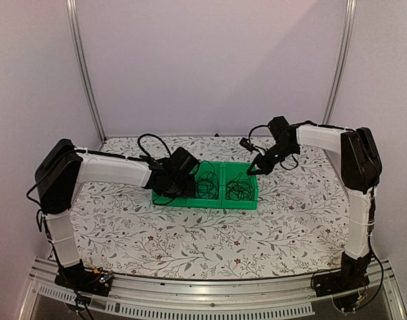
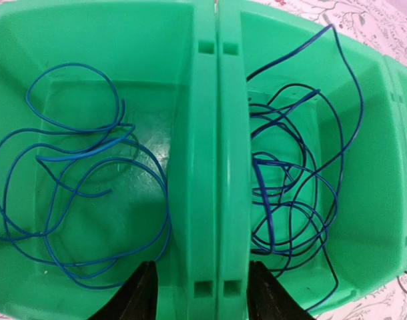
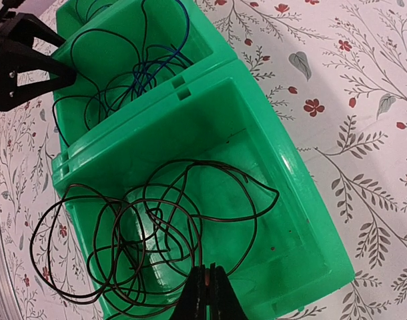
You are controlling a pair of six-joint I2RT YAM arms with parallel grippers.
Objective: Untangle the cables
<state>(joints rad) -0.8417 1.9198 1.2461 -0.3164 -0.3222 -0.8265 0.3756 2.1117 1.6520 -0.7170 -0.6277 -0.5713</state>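
Observation:
Three green bins (image 1: 251,202) stand in a row. In the left wrist view a bright blue cable (image 2: 90,148) lies looped in the left bin and a darker tangle (image 2: 258,183) fills the middle bin. My left gripper (image 2: 205,293) is open, one finger on each side of the double wall (image 2: 217,133) between those bins, holding nothing. In the right wrist view a black cable (image 3: 194,161) coils in the right bin (image 3: 283,153) and spills over its left rim. My right gripper (image 3: 209,280) is almost shut, holding nothing. From above it sits at the right bin's far right corner (image 1: 253,170).
The bins rest on a floral tablecloth (image 1: 190,240). The middle bin's tangle (image 3: 147,70) and my left gripper (image 3: 69,60) show at the top left of the right wrist view. Metal frame posts (image 1: 83,73) rise at the back corners.

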